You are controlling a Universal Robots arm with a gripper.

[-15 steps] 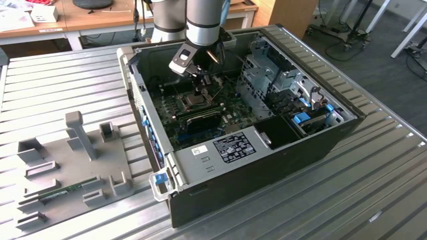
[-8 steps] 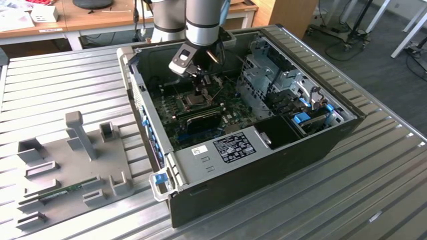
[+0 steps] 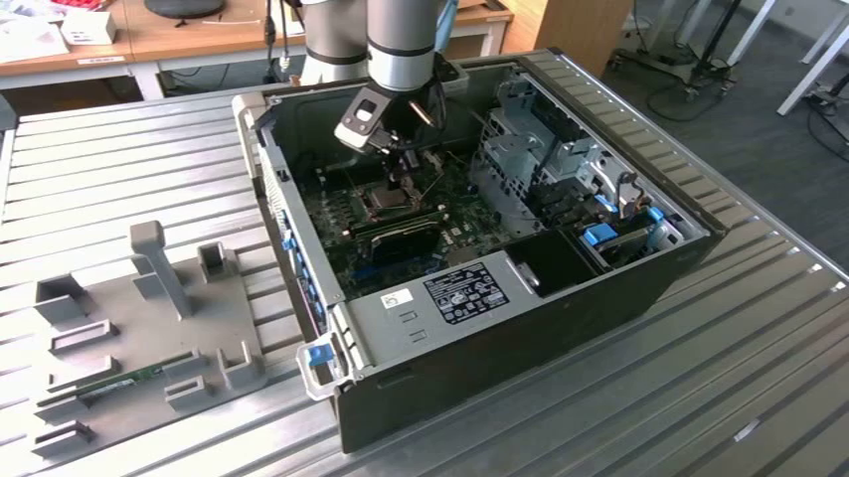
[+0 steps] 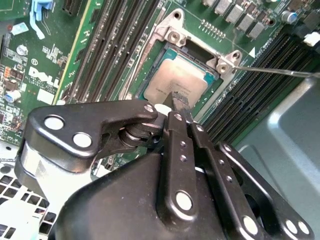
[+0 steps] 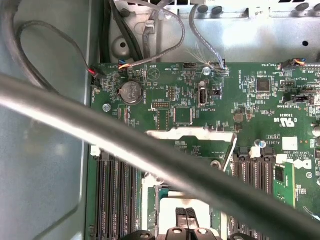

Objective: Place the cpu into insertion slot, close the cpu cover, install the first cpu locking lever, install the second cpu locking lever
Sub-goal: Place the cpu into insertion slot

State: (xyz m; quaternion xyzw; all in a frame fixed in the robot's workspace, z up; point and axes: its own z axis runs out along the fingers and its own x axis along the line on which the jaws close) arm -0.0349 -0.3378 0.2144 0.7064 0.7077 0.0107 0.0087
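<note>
Watching from beside it, I fear the gripper [image 4: 178, 102], fingers [image 4: 176, 135] pinched together on nothing just over the cpu [image 4: 172, 85] lying in the insertion slot [image 4: 161, 56], slightly above the exterior view's middle, could nudge it askew by pressing off-centre.

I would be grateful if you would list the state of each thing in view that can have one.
cpu: lying flat in the insertion slot.
cpu cover: open, raised off the slot.
locking lever: unlatched, standing free of the socket.
gripper: shut, tips just over the cpu; contact cannot be told.
computer case: side open, motherboard exposed.
</note>
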